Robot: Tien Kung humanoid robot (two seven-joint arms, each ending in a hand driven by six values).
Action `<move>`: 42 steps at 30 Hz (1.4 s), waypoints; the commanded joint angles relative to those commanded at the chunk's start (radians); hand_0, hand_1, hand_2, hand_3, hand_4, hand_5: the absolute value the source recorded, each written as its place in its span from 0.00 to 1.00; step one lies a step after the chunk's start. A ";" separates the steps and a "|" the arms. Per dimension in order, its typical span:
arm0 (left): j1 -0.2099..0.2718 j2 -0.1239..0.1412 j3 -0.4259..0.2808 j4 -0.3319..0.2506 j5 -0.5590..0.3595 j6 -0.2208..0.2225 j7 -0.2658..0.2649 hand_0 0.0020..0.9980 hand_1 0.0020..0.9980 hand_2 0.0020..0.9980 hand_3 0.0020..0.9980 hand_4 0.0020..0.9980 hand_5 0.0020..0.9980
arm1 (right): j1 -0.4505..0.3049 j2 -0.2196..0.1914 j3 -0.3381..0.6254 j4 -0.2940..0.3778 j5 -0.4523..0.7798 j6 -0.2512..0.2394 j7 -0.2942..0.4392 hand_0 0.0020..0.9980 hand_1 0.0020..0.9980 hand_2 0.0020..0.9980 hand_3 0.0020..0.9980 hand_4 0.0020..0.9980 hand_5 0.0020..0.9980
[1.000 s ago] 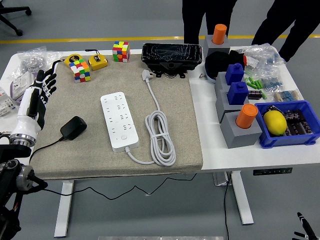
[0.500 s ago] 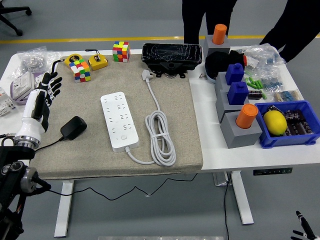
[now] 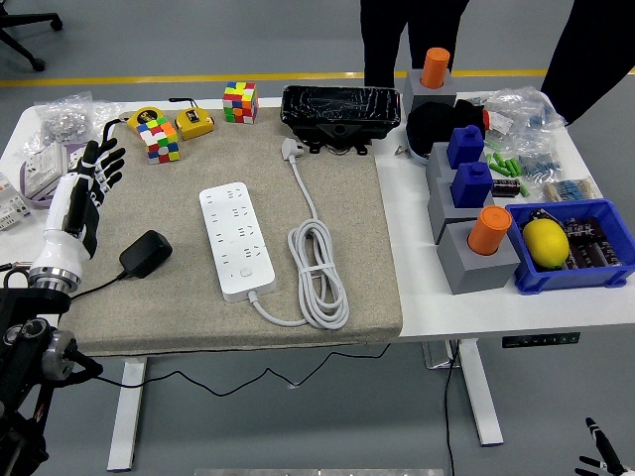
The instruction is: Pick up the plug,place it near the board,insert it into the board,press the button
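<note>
At the near left of the counter (image 3: 476,297), a black plug (image 3: 145,252) lies on a grey mat (image 3: 347,238), its cable trailing off the left edge. Just beyond it hovers the robot's left hand (image 3: 87,183), fingers spread wide, holding nothing. A white power board (image 3: 236,239) lies mid-mat, its coiled cord (image 3: 317,268) alongside. Two cube puzzles (image 3: 162,139) sit farther back.

A grey floor (image 3: 298,40) is spreading behind the white desk (image 3: 476,297), with a yellow line (image 3: 198,77) running across it. An office chair's base (image 3: 20,45) is showing at the upper left corner.
</note>
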 joint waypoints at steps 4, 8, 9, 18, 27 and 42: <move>-0.002 0.003 -0.002 0.001 0.010 0.010 0.004 0.89 0.89 0.86 0.85 1.00 0.98 | 0.001 0.001 -0.001 0.000 0.002 0.000 0.002 0.81 0.75 0.73 0.74 1.00 1.00; -0.001 0.003 -0.003 0.003 0.011 0.014 0.002 0.89 0.89 0.86 0.85 1.00 0.98 | 0.001 0.001 -0.003 0.000 0.002 0.000 0.001 0.81 0.75 0.73 0.74 1.00 1.00; 0.000 0.003 -0.003 0.003 0.010 0.014 0.002 0.89 0.89 0.86 0.85 1.00 0.98 | 0.001 0.001 -0.003 0.000 0.002 0.000 0.001 0.81 0.75 0.73 0.74 1.00 1.00; 0.004 0.009 0.007 -0.002 0.023 0.014 0.005 0.88 0.89 0.86 0.85 1.00 0.89 | 0.000 -0.001 -0.009 0.000 -0.003 0.001 -0.003 0.80 0.75 0.73 0.74 1.00 1.00; 0.006 0.009 0.005 0.001 0.034 0.013 -0.003 0.88 0.89 0.86 0.85 1.00 0.77 | -0.001 0.000 -0.007 0.000 -0.012 0.001 -0.003 0.80 0.75 0.73 0.74 1.00 1.00; 0.003 -0.006 0.002 -0.001 0.029 0.032 -0.005 1.00 0.99 0.91 0.84 1.00 0.79 | 0.002 0.013 -0.010 0.000 0.004 0.000 0.004 0.81 0.75 0.72 0.74 1.00 1.00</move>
